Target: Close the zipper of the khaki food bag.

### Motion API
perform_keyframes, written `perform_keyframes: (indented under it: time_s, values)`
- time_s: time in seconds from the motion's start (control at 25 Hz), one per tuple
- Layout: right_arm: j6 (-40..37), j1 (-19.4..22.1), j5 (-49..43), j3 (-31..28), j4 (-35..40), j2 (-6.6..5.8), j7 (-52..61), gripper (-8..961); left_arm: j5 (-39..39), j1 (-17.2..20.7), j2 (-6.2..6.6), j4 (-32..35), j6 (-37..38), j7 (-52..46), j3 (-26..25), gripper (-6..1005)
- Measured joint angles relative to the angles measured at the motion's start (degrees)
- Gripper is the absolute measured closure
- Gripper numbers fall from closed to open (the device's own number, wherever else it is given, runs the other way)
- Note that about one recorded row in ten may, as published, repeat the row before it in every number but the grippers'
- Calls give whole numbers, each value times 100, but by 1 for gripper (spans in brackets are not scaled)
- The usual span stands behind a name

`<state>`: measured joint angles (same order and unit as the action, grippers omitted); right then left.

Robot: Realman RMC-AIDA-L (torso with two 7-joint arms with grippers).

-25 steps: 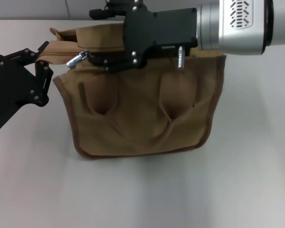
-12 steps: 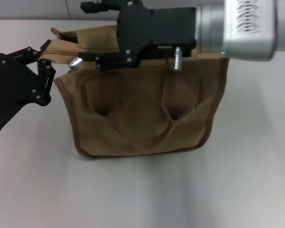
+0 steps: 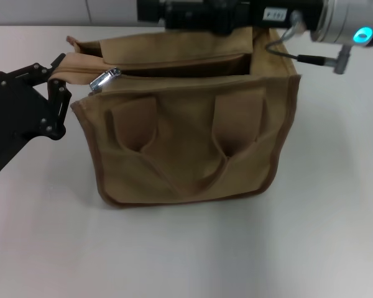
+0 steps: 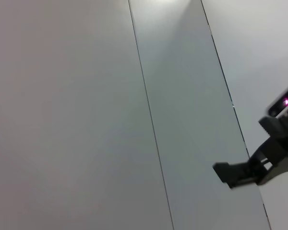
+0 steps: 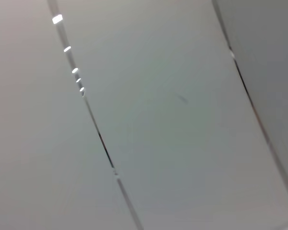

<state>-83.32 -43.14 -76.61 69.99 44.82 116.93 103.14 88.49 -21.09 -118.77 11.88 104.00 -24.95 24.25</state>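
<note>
Khaki food bag (image 3: 186, 149) gaping, zipper (image 3: 104, 79) pull silver, left end effector (image 3: 53, 93) gripping flap, right unclear.

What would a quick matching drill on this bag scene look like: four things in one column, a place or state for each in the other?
Things:
1. khaki food bag
2. silver pull tab
3. left hand
4. right arm

Places or states:
A. beside the bag's left end, near the pull tab
B. along the top of the head view, above the bag's back edge
C. upright on the table, top gaping open
D. at the left end of the zipper

Pairs: 1-C, 2-D, 3-A, 4-B
</note>
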Motion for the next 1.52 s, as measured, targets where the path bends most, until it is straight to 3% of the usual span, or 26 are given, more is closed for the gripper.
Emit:
perform_keyframes:
  time_s: [0.08, 0.32, 0.84, 1.24, 1.52]
  values:
    - [-218, -374, -23, 31, -521, -233, 1409, 146, 0, 6, 0, -1, 16, 12, 1, 978]
    - [-417, -760, -212, 15, -1378, -363, 2655, 146, 0, 9, 3, -2, 41, 116, -4, 978]
    - [-434, -915, -351, 73, -1634, -284, 3388, 146, -38, -21, 12, 33, 57, 164, -17, 978]
    - [-388, -931, -547, 18, -1565, -196, 3245, 146, -47, -36, 12, 11, 36, 175, -17, 978]
    - [-344, -548, -1131, -44, -118, -66, 508, 146, -53, -31, 11, 6, 38, 175, -17, 978]
